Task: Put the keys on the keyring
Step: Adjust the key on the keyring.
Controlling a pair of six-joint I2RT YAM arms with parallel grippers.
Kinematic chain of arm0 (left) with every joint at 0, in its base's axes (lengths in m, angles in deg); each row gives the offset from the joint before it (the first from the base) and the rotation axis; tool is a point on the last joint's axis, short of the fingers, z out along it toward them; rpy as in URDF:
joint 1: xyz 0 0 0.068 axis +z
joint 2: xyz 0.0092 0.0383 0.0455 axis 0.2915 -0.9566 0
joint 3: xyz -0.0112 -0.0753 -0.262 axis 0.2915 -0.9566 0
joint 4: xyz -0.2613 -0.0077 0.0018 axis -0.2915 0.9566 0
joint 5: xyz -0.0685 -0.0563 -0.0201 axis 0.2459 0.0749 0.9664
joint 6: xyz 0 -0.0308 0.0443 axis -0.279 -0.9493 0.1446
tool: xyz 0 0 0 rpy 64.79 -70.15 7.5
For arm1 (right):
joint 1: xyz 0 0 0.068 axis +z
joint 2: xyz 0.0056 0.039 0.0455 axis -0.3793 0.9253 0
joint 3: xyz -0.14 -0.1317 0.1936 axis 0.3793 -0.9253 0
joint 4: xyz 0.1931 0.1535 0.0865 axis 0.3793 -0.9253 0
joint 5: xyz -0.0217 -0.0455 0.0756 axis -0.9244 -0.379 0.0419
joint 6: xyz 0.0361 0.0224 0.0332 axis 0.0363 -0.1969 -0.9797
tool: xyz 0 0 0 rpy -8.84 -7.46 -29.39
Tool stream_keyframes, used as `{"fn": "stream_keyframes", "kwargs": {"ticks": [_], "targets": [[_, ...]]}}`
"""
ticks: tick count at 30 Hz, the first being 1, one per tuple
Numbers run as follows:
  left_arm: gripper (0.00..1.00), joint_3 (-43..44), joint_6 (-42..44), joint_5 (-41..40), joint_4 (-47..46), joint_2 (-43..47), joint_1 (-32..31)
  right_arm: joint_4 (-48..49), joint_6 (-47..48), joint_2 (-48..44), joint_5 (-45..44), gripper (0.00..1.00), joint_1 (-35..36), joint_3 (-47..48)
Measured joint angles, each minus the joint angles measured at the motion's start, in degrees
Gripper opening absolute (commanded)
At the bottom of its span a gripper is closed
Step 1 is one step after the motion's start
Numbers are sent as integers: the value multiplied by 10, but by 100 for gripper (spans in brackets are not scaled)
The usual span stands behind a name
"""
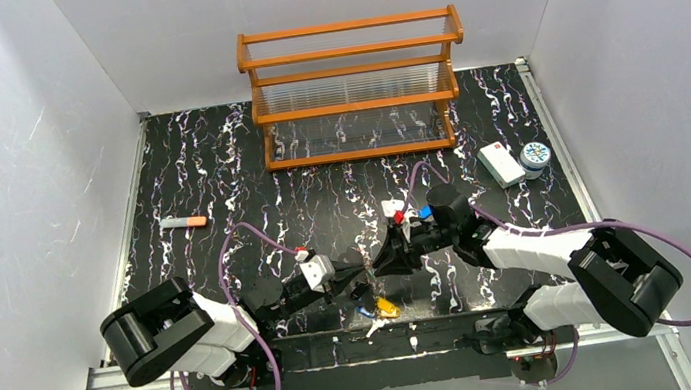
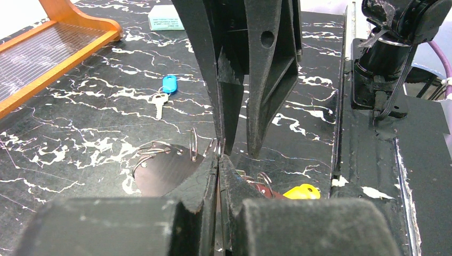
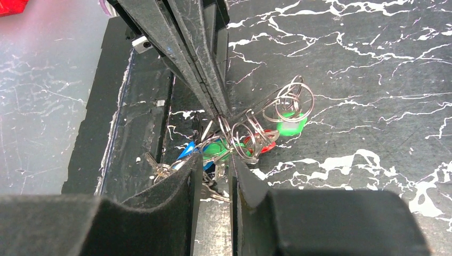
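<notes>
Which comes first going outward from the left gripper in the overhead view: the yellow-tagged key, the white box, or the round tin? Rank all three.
1. Yellow-tagged key: just below the left gripper, on the near side.
2. White box: well off to the right and farther back.
3. Round tin: right beside the box, on its outer side, so slightly farther.

The left gripper (image 2: 219, 166) has its jaws pressed together on the wire keyring (image 2: 154, 151). The right gripper (image 2: 239, 152) points nearly sideways toward it, jaws apart. A blue key (image 2: 164, 92) lies on the table (image 2: 80, 122), well in from the edges. A yellow key (image 2: 302, 191) and another blue key (image 2: 265, 189) sit by the table's near edge.
</notes>
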Motion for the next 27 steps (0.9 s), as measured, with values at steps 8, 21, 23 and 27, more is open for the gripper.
{"fn": "stream_keyframes", "kwargs": {"ticks": [8,21,23,27], "targets": [[0,0,-2,0,0,0,0,16,0,20,-6,33,1,18],[6,0,-4,-5,0,0,1,24,9,30,10,1,3,28],[21,0,-3,-5,1,2,1,18,16,30,10,1,3,31],[34,-2,7,-20,1,19,0,-37,43,30,-7,1,3,48]]}}
